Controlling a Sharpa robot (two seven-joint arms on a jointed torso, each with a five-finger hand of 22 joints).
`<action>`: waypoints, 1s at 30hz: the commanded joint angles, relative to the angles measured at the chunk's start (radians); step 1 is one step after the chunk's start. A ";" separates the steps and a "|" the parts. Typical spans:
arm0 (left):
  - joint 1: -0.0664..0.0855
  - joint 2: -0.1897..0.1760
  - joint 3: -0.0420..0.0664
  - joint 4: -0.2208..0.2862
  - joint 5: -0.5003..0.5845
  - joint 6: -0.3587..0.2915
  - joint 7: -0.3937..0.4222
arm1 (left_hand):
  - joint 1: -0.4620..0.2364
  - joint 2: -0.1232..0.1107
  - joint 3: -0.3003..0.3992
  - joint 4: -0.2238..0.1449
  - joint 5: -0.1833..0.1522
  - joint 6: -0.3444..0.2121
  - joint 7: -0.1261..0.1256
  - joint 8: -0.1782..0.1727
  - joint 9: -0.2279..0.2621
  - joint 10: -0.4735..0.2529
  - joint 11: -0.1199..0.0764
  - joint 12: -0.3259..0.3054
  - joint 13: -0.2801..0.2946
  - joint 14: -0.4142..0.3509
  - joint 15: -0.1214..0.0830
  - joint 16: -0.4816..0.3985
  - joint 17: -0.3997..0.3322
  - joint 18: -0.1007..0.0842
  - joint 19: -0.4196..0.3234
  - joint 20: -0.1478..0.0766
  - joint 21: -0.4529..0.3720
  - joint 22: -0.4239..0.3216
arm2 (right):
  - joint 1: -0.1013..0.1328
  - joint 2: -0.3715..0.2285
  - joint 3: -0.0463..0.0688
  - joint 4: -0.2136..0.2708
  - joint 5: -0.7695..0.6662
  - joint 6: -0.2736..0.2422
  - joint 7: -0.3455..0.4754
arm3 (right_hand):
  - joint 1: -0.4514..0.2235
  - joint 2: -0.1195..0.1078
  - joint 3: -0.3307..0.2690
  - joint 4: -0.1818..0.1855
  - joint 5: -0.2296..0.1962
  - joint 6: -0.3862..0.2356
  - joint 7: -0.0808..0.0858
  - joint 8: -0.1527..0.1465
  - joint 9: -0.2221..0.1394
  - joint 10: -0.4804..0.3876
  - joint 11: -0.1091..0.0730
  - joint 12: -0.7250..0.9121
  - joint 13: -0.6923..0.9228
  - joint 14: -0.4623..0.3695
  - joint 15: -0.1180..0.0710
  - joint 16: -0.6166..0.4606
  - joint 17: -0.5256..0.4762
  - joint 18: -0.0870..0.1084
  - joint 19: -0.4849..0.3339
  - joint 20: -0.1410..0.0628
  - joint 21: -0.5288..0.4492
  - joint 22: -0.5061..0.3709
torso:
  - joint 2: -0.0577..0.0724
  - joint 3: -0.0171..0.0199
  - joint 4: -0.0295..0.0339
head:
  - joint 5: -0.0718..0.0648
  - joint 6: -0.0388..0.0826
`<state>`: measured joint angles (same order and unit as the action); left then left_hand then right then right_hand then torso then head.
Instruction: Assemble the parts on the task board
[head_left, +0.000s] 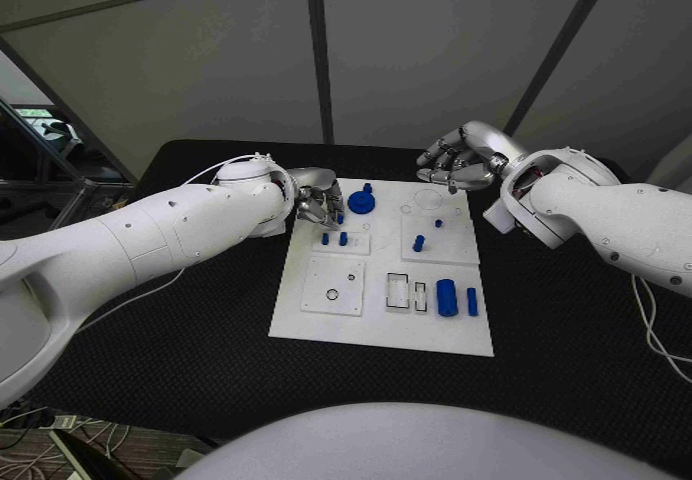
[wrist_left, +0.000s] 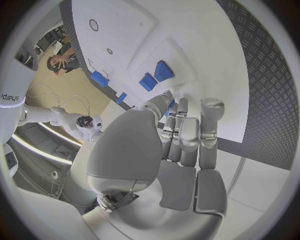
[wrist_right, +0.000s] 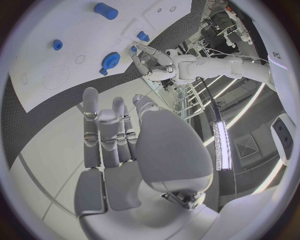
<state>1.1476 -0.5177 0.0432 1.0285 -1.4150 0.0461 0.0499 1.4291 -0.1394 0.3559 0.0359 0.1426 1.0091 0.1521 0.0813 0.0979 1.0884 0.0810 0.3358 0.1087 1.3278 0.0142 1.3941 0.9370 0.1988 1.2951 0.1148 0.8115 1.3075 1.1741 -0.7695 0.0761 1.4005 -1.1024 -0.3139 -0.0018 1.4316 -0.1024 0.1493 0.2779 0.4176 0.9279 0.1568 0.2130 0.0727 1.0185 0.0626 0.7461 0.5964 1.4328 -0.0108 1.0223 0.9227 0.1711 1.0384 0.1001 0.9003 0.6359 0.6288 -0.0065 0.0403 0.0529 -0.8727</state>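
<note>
Task board (head_left: 378, 330) sits centre frame in the head view, a white rectangular plate on the black table (head_left: 173, 360), made up of several raised white tiles. Lower-left tile has a small round hole; next to it, a tile with two narrow rectangular slots. Blue parts on it: a gear-shaped disc (head_left: 361, 202) at upper middle of the board, two small pegs (head_left: 335, 238) standing on the tile below it, two pegs (head_left: 418, 242) on the right-hand tile, a thick cylinder (head_left: 447, 298) and a thin bar (head_left: 472, 301) lying side by side at the lower right of the board. A faint circular recess shows at the board's upper right.

Left hand (head_left: 317, 205) is at the board's upper-left corner, fingers bent down close to the gear; cannot tell whether it grips anything. In the left wrist view its fingers (wrist_left: 182, 131) lie side by side, pointing at the board edge near two blue pieces (wrist_left: 156, 76).

Right hand (head_left: 459, 160) hovers above the board's upper-right corner, fingers loosely curled, nothing in it. Right wrist view shows its fingers (wrist_right: 106, 135) straight and slightly apart, gear (wrist_right: 110, 61) beyond them.
</note>
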 joint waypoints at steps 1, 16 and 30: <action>0.001 0.000 0.000 0.002 0.002 0.011 -0.007 | -0.004 -0.006 -0.004 -0.001 -0.004 -0.008 0.001 -0.007 -0.002 0.007 0.004 -0.003 0.002 -0.001 0.002 -0.003 0.001 -0.071 -0.005 0.003 0.000 0.092 | 0.001 0.000 0.001 0.001 0.002 0.001 0.005 | 0.002 -0.004 0.007 0.000 0.006 0.002 -0.003 0.003 0.000 0.006 0.003 -0.006 -0.001 -0.006 0.000 -0.002 -0.001 0.007 -0.002 0.000 -0.003 -0.001 | 0.001 0.0004 -0.0005 | 0.002 0.000; 0.000 -0.006 0.000 0.010 0.002 0.015 -0.011 | -0.001 -0.003 -0.002 -0.002 -0.003 -0.006 0.000 -0.008 -0.003 0.011 0.003 -0.004 0.003 -0.001 0.001 -0.003 0.000 -0.070 -0.005 0.003 0.000 0.092 | 0.001 -0.003 0.001 0.001 0.002 0.001 0.004 | 0.001 -0.005 0.007 0.001 0.006 0.002 -0.003 0.003 -0.001 0.006 0.003 -0.007 -0.003 -0.006 0.000 -0.004 -0.001 0.008 -0.003 0.000 -0.005 -0.003 | 0.000 -0.0004 0.0001 | 0.002 0.000; -0.002 -0.012 0.000 0.021 0.002 0.013 -0.016 | 0.001 0.000 0.001 -0.003 -0.003 -0.003 0.000 -0.008 -0.004 0.016 0.003 -0.004 0.005 0.000 0.001 -0.001 0.003 -0.070 -0.004 0.002 0.003 0.093 | 0.001 -0.003 0.001 0.000 0.002 0.002 0.004 | 0.001 -0.005 0.007 0.001 0.006 0.002 -0.003 0.003 -0.001 0.006 0.003 -0.007 -0.003 -0.006 0.000 -0.004 -0.001 0.008 -0.003 0.000 -0.005 -0.003 | 0.000 -0.0003 -0.0005 | 0.006 0.000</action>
<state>1.1456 -0.5298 0.0436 1.0464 -1.4150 0.0515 0.0384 1.4291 -0.1393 0.3559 0.0358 0.1426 1.0076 0.1536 0.0766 0.0934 1.0994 0.0840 0.3358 0.1123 1.3278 0.0142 1.3941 0.9389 0.1988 1.2951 0.1147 0.8115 1.3074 1.1741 -0.7721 0.0761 1.4004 -1.1023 -0.3136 -0.0023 1.4316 -0.1025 0.1493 0.2779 0.4176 0.9279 0.1567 0.2130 0.0727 1.0185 0.0626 0.7420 0.5947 1.4328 -0.0108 1.0223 0.9227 0.1711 1.0384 0.1001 0.9004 0.6339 0.6289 -0.0066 0.0402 0.0585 -0.8727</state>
